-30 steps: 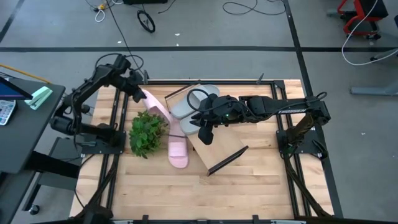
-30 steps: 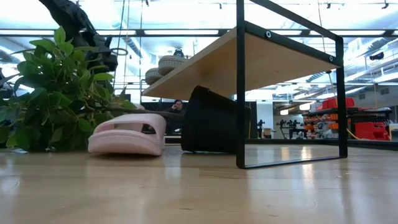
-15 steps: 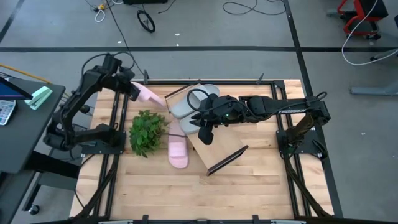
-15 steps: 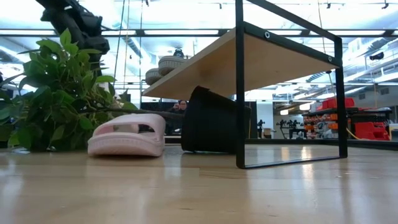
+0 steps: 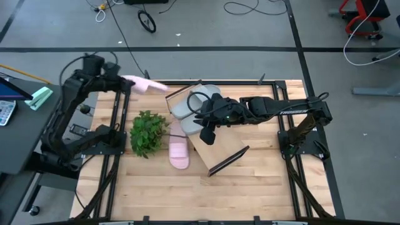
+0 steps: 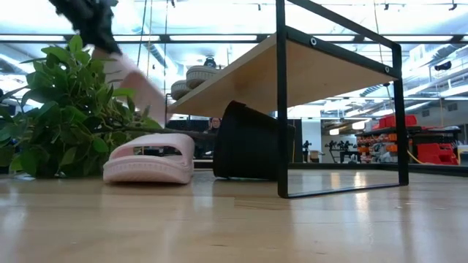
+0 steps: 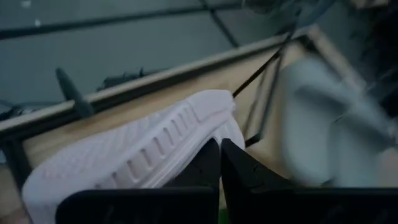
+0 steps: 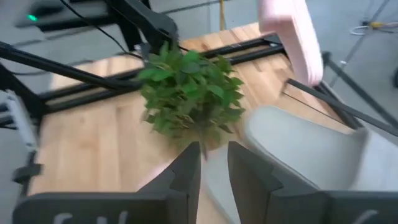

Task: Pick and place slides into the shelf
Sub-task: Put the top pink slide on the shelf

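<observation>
Taking the shelf (image 5: 215,147) as landmark, near to far. Shelf is a light-wood board in a thin dark frame, set at an angle on the worktop (image 5: 250,194); in the low view its board (image 6: 292,73) stands raised on the frame, with open space beneath. Just beside the shelf's plant-facing edge, one pink slide (image 5: 179,152) lies flat on the worktop, toe opening toward the low camera (image 6: 150,158). Green leafy plant (image 5: 148,132) sits just past that slide, farther from the shelf. Right tool (image 5: 207,137) hangs over the shelf's board at that same edge, fingers a small way apart; from its own camera the fingers (image 8: 186,168) show a narrow gap with nothing seen between them. Whether it grips anything, cannot tell. At the shelf's far end, two grey slides (image 5: 194,101) rest side by side on the board, also seen in the low view (image 6: 194,77). Farthest out, beyond the grey slides and over the worktop's back edge, left tool (image 5: 124,83) is up in the air, clamped shut on the second pink slide (image 5: 142,83), which slopes down toward the shelf; ribbed sole shows in the wrist view (image 7: 137,149).
</observation>
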